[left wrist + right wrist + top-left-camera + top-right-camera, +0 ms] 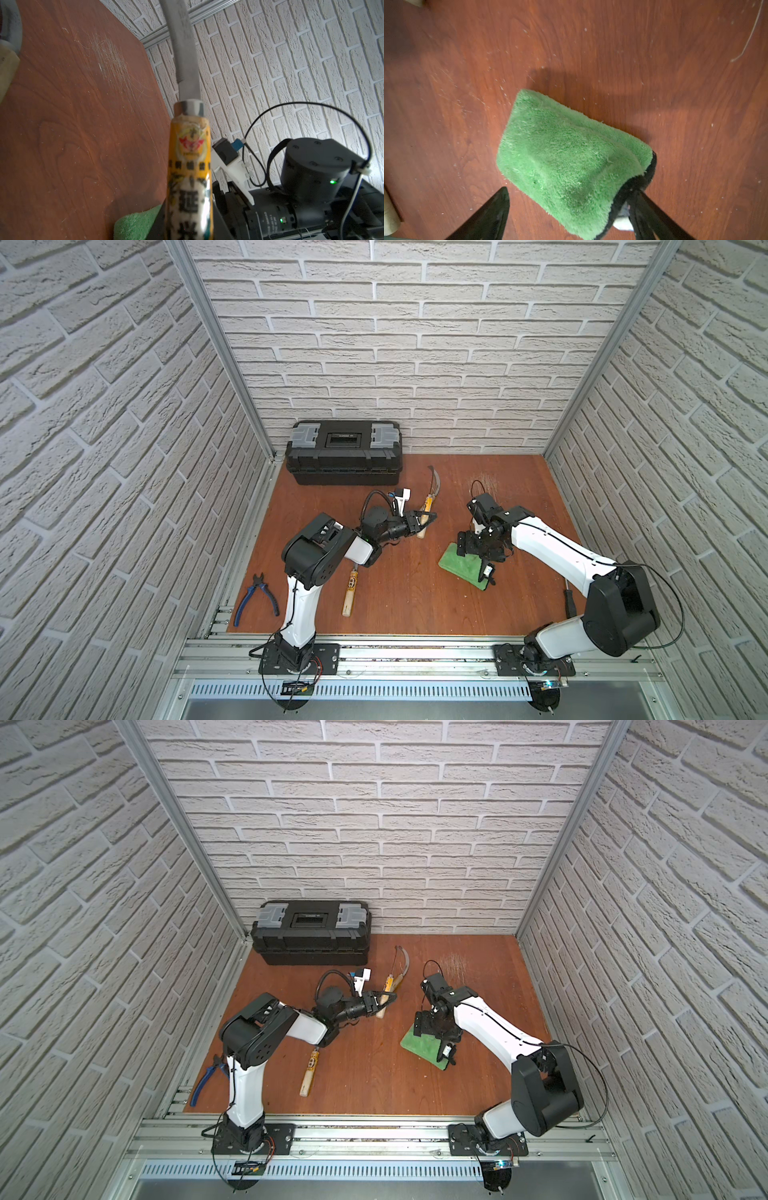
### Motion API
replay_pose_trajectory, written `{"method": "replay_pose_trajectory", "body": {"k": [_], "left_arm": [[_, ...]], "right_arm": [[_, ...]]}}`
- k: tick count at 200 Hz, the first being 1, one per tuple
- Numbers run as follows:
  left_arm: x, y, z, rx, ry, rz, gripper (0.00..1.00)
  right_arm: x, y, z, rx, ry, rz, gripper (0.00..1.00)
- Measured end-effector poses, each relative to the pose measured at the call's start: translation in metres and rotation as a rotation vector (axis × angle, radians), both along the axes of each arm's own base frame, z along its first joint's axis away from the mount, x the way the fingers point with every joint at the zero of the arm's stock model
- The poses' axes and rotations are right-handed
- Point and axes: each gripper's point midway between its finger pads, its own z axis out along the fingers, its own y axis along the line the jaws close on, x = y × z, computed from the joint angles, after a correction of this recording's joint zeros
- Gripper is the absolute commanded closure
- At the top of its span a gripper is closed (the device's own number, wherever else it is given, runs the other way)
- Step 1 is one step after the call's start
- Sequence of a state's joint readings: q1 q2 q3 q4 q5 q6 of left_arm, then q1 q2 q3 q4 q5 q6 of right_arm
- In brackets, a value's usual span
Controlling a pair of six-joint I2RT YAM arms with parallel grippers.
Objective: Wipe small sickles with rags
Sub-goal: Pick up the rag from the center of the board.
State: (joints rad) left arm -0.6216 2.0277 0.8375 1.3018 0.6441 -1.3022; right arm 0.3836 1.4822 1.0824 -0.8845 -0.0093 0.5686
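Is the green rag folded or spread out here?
Folded: in the right wrist view the green rag lies as a thick, compact pad, with layers stacked at its black-edged end.

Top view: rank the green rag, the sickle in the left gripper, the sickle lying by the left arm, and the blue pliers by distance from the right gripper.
1. green rag, on the table right under the right gripper.
2. held sickle, mid-table, clamped in the left gripper.
3. lying sickle, towards the front, beside the left arm.
4. blue pliers, at the front-left edge.
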Motion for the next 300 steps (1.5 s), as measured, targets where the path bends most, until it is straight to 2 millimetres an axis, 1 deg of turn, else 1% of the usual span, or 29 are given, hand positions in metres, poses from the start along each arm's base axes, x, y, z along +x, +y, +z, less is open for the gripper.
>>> {"method": "replay_pose_trajectory", "body": {"k": [11,44,79,110,131,149,194,231,261,288,300], "left_arm": [[0.0,0.0,0.0,0.0,-0.001,0.0,1.0],[0.0,0.0,0.0,0.0,0.0,0.0,1.0],[0.0,0.0,0.0,0.0,0.0,0.0,1.0],[0.0,0.0,0.0,0.0,0.0,0.0,1.0],[0.0,0.0,0.0,0.001,0.0,0.001,1.0],[0.001,0.001,-0.001,0.002,0.001,0.004,1.0],[0.001,0.006,-0.003,0.006,0.008,0.019,1.0],[0.001,0.008,-0.005,0.011,0.014,0.023,1.0],[0.001,0.009,-0.006,0.013,0.017,0.028,1.0],[0.001,0.014,-0.009,0.019,0.025,0.035,1.0],[0.001,0.017,-0.009,0.02,0.026,0.041,1.0]], "right_arm": [[0.004,0.001,0.005,-0.008,-0.005,0.018,0.11],[0.007,-0.001,0.016,-0.068,0.024,0.106,0.11],[0.004,-0.006,0.033,-0.117,0.046,0.189,0.11],[-0.005,-0.008,0.034,-0.134,0.082,0.285,0.11],[-0.009,-0.006,0.033,-0.135,0.094,0.363,0.1],[-0.012,-0.003,0.025,-0.136,0.108,0.426,0.1],[-0.023,0.005,-0.018,-0.135,0.192,0.532,0.09],[-0.018,0.011,-0.033,-0.136,0.194,0.561,0.09],[-0.015,0.012,-0.048,-0.148,0.215,0.565,0.09],[-0.018,0.01,-0.064,-0.158,0.248,0.567,0.11],[-0.018,0.009,-0.067,-0.163,0.251,0.565,0.11]]}}
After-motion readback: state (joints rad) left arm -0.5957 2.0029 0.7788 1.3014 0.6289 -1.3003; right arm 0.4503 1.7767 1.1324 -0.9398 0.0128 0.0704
